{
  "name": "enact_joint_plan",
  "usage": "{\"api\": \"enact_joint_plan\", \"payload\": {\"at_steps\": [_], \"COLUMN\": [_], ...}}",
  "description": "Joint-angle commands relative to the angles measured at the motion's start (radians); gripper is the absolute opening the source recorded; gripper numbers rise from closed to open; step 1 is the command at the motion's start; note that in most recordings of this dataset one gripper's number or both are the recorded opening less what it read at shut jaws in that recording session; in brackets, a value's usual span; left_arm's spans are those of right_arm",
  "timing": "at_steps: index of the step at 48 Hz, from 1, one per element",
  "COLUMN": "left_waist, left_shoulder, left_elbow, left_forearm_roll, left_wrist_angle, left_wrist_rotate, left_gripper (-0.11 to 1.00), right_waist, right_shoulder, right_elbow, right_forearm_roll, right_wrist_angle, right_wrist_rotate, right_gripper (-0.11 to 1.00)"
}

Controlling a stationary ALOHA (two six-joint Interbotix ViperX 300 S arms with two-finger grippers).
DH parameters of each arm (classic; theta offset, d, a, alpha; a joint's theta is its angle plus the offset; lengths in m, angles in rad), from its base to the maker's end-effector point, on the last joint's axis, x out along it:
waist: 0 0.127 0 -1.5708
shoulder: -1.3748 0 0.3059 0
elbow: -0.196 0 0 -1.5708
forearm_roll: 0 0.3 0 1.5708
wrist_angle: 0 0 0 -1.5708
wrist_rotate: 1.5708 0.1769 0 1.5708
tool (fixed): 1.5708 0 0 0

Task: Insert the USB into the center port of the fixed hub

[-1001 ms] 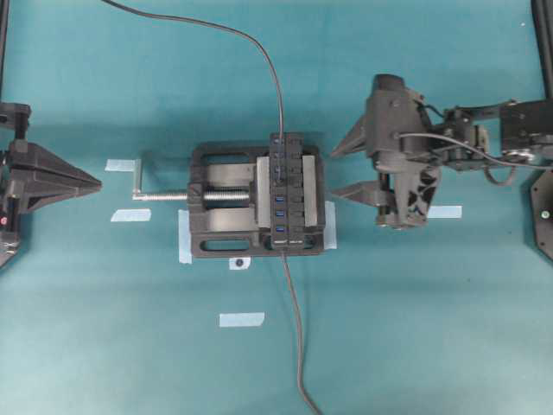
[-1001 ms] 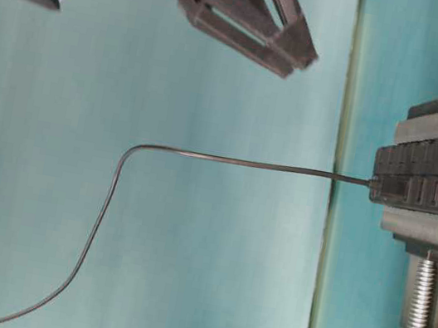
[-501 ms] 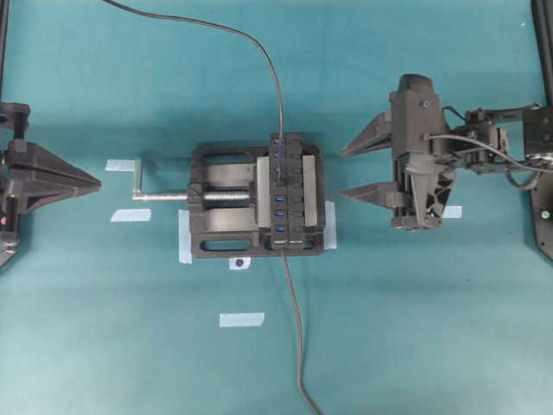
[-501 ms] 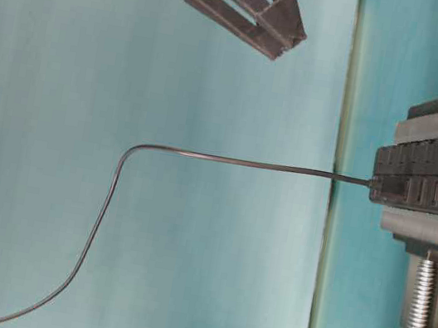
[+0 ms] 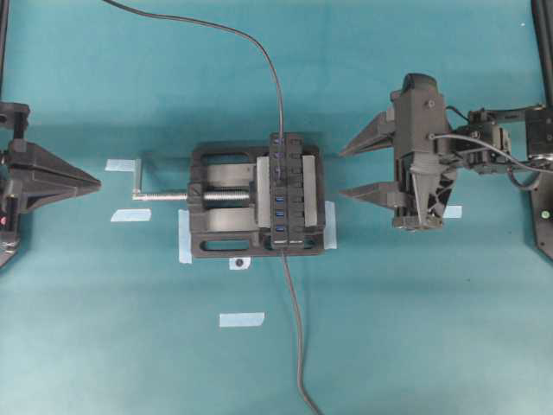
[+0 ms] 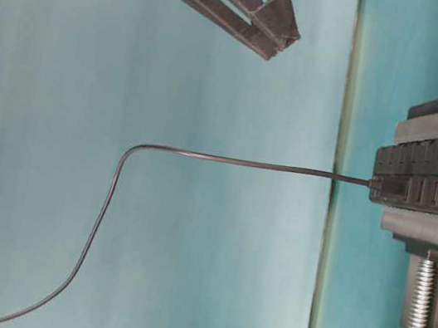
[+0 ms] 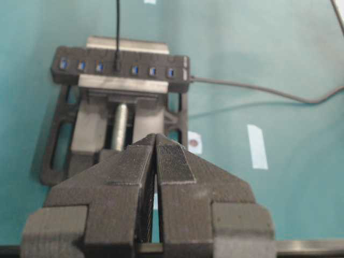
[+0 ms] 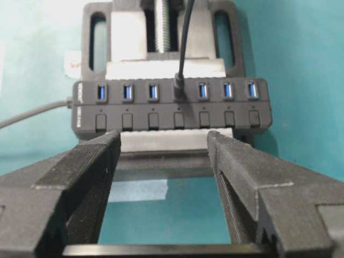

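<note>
Overhead: the USB (image 5: 281, 169) sits plugged in the center port of the fixed hub (image 5: 289, 192), clamped in a vise (image 5: 226, 201) on the tabletop (image 5: 415, 328); right gripper (image 5: 361, 169) stands apart, jaws wide, empty. Table-level: cable (image 6: 203, 156) unobstructed. Left wrist: left gripper (image 7: 157, 161) closed, empty. Right wrist: plug apparently fully seated; insertion looks complete; only withdrawal remains.

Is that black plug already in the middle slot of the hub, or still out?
In. The USB stands in the center port of the fixed hub, three blue slots on either side.
</note>
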Motion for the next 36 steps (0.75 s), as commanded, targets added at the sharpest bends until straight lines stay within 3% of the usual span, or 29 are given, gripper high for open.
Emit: {"api": "enact_joint_plan", "payload": {"at_steps": [1, 36], "left_waist": [0.002, 0.002], "left_shoulder": [0.006, 0.006], "left_elbow": [-0.012, -0.011], "left_forearm_roll": [0.003, 0.003], "left_wrist_angle": [-0.006, -0.006], "left_wrist_rotate": [-0.002, -0.002], "left_gripper": [0.00, 0.00], "right_waist": [0.003, 0.006], "right_shoulder": [-0.015, -0.015], "right_elbow": [-0.006, 0.003], "right_forearm_roll": [0.000, 0.000], "right_wrist_angle": [-0.008, -0.009], "right_wrist_rotate": [0.008, 0.008], "right_gripper": [0.70, 0.70]}}
